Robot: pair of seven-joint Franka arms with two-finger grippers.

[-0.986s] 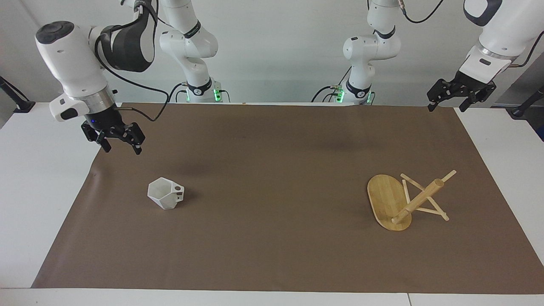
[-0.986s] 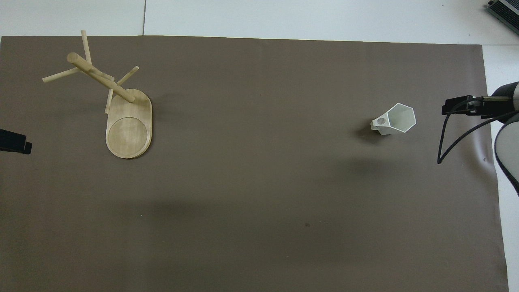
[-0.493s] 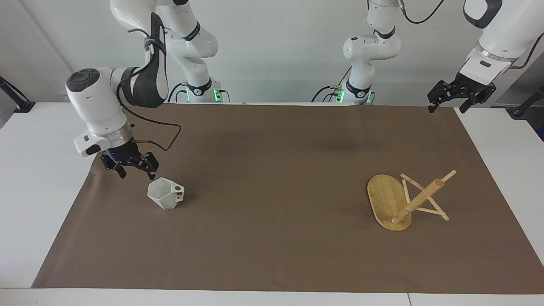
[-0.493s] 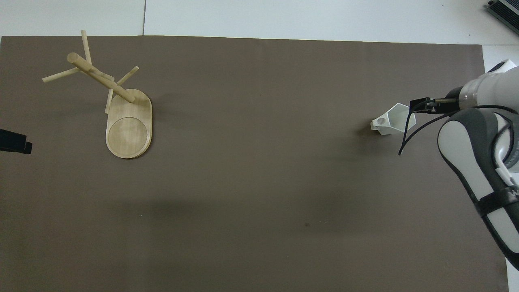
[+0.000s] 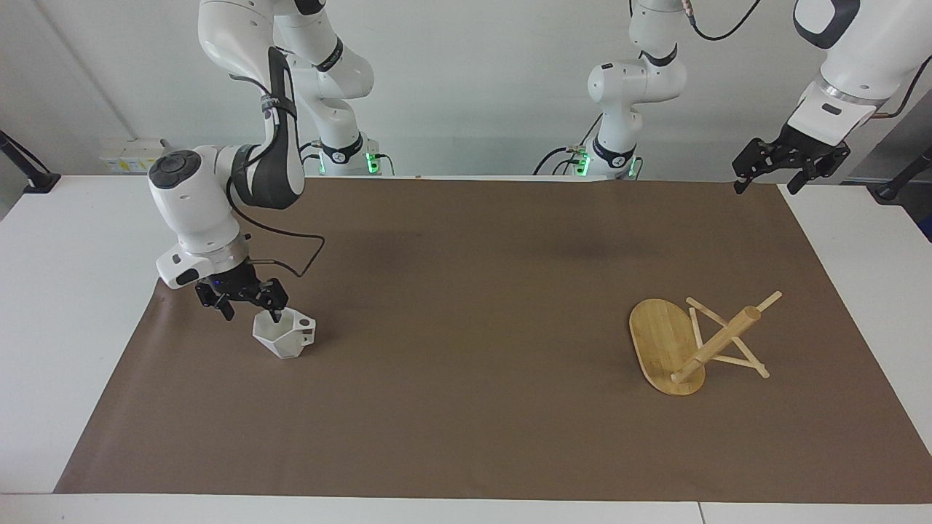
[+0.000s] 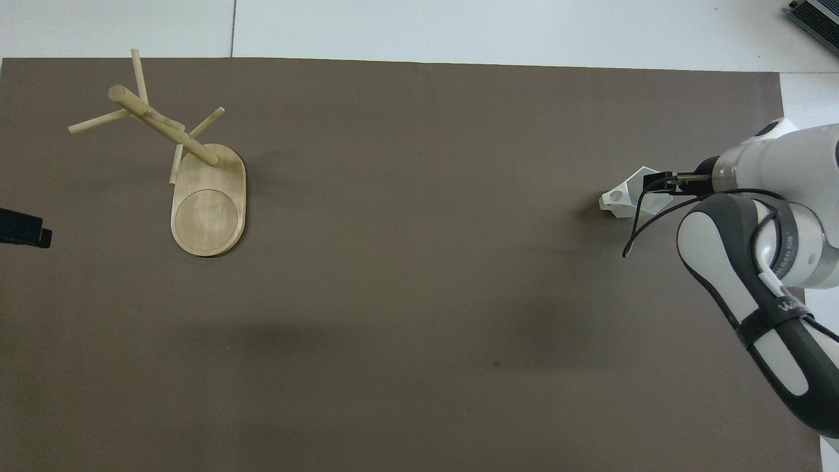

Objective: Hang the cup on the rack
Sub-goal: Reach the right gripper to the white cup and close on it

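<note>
The white faceted cup (image 5: 284,337) stands upright on the brown mat toward the right arm's end, its handle pointing toward the table's middle; the overhead view shows it (image 6: 618,197) partly covered by the arm. My right gripper (image 5: 252,312) is open and low at the cup's rim. One finger is over the cup's mouth, the other outside the wall; the overhead view shows it too (image 6: 657,181). The bamboo rack (image 5: 690,340) stands upright on its oval base toward the left arm's end, also in the overhead view (image 6: 208,196). My left gripper (image 5: 773,177) waits open, raised over the mat's corner.
The brown mat (image 5: 466,407) covers most of the white table (image 5: 58,306). The right arm's black cable (image 6: 645,219) hangs beside the cup. Only the left gripper's tip (image 6: 23,228) shows at the overhead view's edge.
My right gripper has come down and moved from the mat's edge to the cup's rim. The cup, the rack and the left arm have stayed in place.
</note>
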